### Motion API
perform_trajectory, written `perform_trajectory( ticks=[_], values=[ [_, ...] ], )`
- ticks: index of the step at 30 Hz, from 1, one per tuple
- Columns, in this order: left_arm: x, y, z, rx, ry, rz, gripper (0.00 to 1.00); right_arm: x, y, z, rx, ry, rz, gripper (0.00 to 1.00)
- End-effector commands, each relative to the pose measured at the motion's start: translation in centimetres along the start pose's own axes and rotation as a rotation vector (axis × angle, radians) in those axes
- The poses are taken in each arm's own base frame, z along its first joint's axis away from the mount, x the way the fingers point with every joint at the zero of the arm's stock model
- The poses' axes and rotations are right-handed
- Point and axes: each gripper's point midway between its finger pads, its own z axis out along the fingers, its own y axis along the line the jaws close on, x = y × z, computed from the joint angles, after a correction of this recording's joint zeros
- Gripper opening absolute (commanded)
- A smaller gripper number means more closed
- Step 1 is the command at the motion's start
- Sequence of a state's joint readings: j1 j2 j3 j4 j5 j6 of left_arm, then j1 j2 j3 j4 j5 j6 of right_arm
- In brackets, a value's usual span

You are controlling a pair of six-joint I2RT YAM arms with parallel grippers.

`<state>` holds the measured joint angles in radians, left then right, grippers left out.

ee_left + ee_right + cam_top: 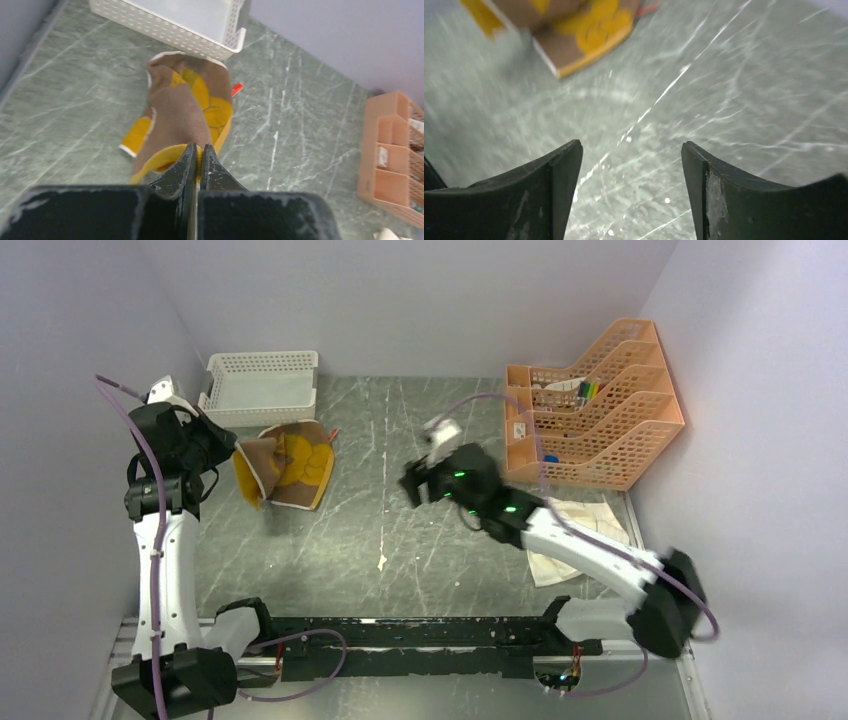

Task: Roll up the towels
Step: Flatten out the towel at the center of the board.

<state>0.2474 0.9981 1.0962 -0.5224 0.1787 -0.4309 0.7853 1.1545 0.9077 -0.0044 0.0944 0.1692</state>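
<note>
A mustard-yellow and brown towel (pixel 290 465) lies partly folded over itself at the back left of the table, just in front of the basket. My left gripper (pixel 199 150) is shut on the towel's yellow edge (pixel 165 155) and holds that corner lifted, while the rest of the towel (pixel 192 100) rests on the table. The cream towel (pixel 590 530) lies flat at the right, partly under my right arm. My right gripper (pixel 631 150) is open over bare table near the middle, with nothing between its fingers; the yellow towel (pixel 584 30) lies ahead of it to its left.
A white lattice basket (pixel 262 386) stands at the back left, touching the yellow towel's far edge. An orange tiered file rack (pixel 590 410) stands at the back right. Grey walls close in the table on three sides.
</note>
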Motion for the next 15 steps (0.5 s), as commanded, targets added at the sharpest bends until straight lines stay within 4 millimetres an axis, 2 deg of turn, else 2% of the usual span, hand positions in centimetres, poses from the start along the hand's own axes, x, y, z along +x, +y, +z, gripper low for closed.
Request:
perform_trajectory(
  ticks=[1, 2, 4, 8, 12, 15],
  values=[
    [-0.1, 2.6, -1.3, -0.124, -0.009, 0.105, 0.07, 6.7, 3.9, 5.8, -0.006, 0.155, -0.239, 0.76],
    [-0.1, 3.1, -1.2, -0.15, -0.003, 0.116, 0.07, 7.6, 5.5, 7.3, -0.046, 0.176, -0.28, 0.77],
    [0.0, 3.9, -0.9, -0.191, 0.011, 0.124, 0.07, 8.1, 8.7, 10.5, -0.119, 0.177, -0.348, 0.78],
    [-0.1, 4.4, -0.7, -0.219, 0.013, 0.117, 0.07, 10.4, 13.4, 15.8, -0.244, 0.185, -0.421, 0.77],
    [-0.5, 4.8, -0.9, -0.242, -0.011, 0.11, 0.07, 11.8, 16.9, 19.0, -0.382, 0.156, -0.464, 0.74],
    [-0.7, 4.8, -0.6, -0.245, -0.012, 0.112, 0.07, 14.2, 18.9, 20.7, -0.471, 0.194, -0.497, 0.71]
  ],
)
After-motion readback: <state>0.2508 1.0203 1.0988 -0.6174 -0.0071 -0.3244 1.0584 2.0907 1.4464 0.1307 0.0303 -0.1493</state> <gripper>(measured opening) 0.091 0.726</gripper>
